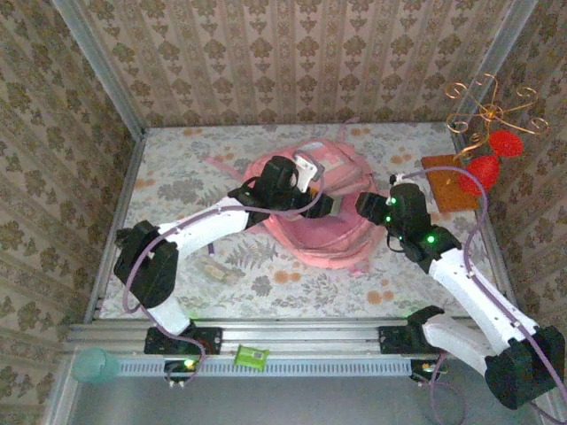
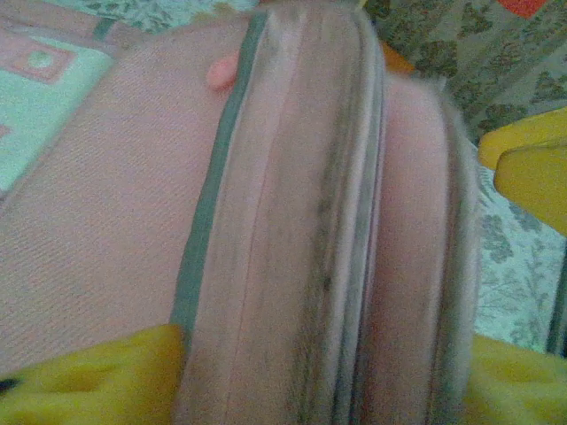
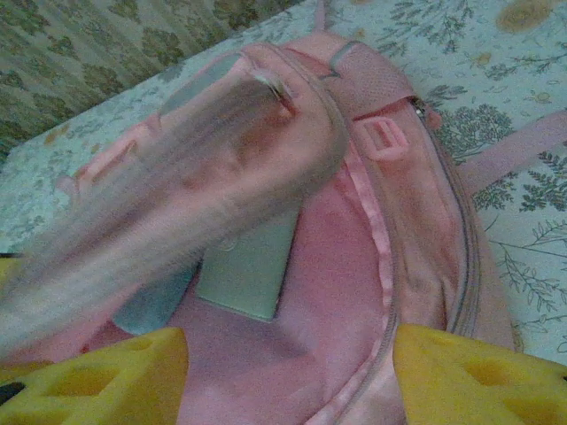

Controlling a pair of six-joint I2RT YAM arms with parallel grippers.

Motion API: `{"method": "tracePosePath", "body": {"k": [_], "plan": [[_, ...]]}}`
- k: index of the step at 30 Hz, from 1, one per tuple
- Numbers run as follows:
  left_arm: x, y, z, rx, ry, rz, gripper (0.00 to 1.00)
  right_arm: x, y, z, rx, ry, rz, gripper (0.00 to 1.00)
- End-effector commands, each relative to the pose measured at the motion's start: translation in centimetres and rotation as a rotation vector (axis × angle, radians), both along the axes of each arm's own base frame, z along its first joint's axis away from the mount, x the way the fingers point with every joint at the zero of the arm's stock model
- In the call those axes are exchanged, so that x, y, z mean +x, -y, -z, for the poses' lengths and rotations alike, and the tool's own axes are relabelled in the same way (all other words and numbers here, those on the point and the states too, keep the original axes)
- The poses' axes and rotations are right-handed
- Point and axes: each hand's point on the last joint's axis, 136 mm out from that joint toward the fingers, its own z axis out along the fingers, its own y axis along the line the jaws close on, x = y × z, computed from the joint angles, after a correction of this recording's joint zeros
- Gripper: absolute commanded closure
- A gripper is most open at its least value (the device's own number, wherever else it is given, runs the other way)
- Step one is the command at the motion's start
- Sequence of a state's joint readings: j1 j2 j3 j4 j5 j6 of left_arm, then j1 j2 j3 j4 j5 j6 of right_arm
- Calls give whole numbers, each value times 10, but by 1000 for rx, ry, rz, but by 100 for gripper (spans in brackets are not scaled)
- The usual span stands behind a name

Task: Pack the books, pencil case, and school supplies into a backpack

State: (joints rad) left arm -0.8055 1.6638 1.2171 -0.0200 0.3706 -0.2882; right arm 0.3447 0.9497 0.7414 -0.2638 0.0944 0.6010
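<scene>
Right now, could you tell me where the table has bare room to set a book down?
Bare cloth lies far left, between the side rail and the backpack, and near the front edge, between the left arm and right arm. It is crowded mid-table, where both arms reach over the backpack, and far right by the brown board.

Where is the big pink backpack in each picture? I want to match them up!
Top view: the backpack lies in the middle, on the flowery tablecloth.
Left wrist view: very close up, its pink fabric and seams run top to bottom.
Right wrist view: it lies open in the middle, pink lining showing.
Shared landmark: the flowery tablecloth, at the right edge of the left wrist view, top right in the right wrist view.
</scene>
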Motion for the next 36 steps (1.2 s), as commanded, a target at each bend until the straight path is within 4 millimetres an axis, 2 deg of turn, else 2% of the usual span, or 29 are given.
{"method": "tracePosePath", "body": {"k": [1, 4, 7, 12, 15, 17, 20, 23, 25, 29, 31, 33, 36], "plan": [[-17, -5, -36, -66, 81, 97, 15, -7, -6, -1, 38, 2, -29, 35], [-28, -20, -37, -62, 100, 106, 14, -2, -15, 2, 55, 5, -70, 32], [-25, -42, -35, -85, 89, 50, 14, 9, -13, 11, -6, -32, -72, 27], [-9, -87, -8, -78, 20, -152, 13, 33, -20, 18, -16, -98, -123, 22], [13, -127, 23, -27, -80, -337, 15, 35, -45, 27, 16, -141, -198, 23], [30, -152, 38, -25, -158, -409, 18, 28, -59, 40, 19, -185, -220, 24], [61, -184, 45, -7, -180, -511, 17, 18, -55, 63, -18, -256, -166, 25], [94, -190, 43, 12, -153, -547, 16, 15, -47, 83, -15, -284, -119, 29], [118, -188, 43, 33, -119, -550, 16, 16, -46, 93, -14, -304, -107, 32], [166, -170, 53, 92, -84, -504, 17, 33, -32, 112, -30, -338, -59, 39], [181, -159, 65, 104, -89, -471, 18, 47, -24, 119, -44, -354, -36, 41], [187, -146, 75, 98, -107, -430, 19, 61, -18, 122, -67, -362, -32, 42], [175, -131, 97, 120, -169, -372, 22, 81, -14, 129, -90, -388, -43, 44]]}}
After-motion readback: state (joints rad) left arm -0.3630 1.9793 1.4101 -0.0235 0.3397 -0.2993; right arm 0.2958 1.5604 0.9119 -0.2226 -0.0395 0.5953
